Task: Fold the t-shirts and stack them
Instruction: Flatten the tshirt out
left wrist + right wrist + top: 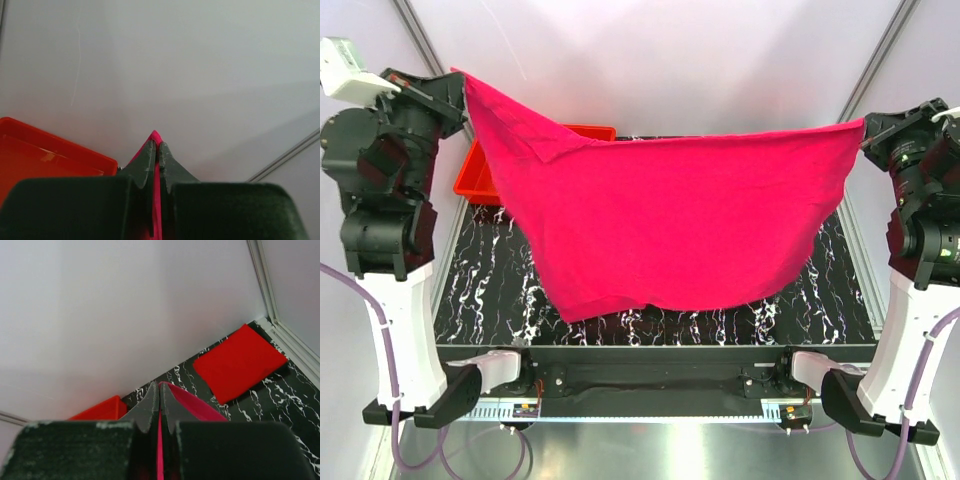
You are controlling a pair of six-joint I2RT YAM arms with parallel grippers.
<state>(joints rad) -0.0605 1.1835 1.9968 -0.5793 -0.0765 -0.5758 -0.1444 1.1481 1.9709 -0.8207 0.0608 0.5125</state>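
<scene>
The left pincer (458, 82) is clamped on one upper corner of the pink t-shirt (680, 220), and the right pincer (865, 130) is clamped on the opposite upper corner. In each wrist view the two dark fingers press together with a thin strip of pink cloth pinched between them.

The pink t-shirt hangs spread in the air between the two raised arms, above the table (480, 295). Its top edge runs from the left grip, which sits higher in the overhead view, down and across to the right grip. A flap of cloth laps over near the left end. The body of the shirt sags in a broad curve, with its lowest part toward the near left of the table. Whether the hem touches the tabletop cannot be told from above.

The red t-shirt (240, 362) lies well apart from the grips, folded into a flat rectangle on the table near the far right corner. Only the right wrist camera shows it; from overhead the hanging cloth hides it.

A red plastic tray (480, 175) sits at the far left corner of the table, partly covered in the overhead view by the hanging shirt. Its rim also shows in both wrist views. The tabletop is black with white marbled veins, and pale walls close it in behind and at the sides.
</scene>
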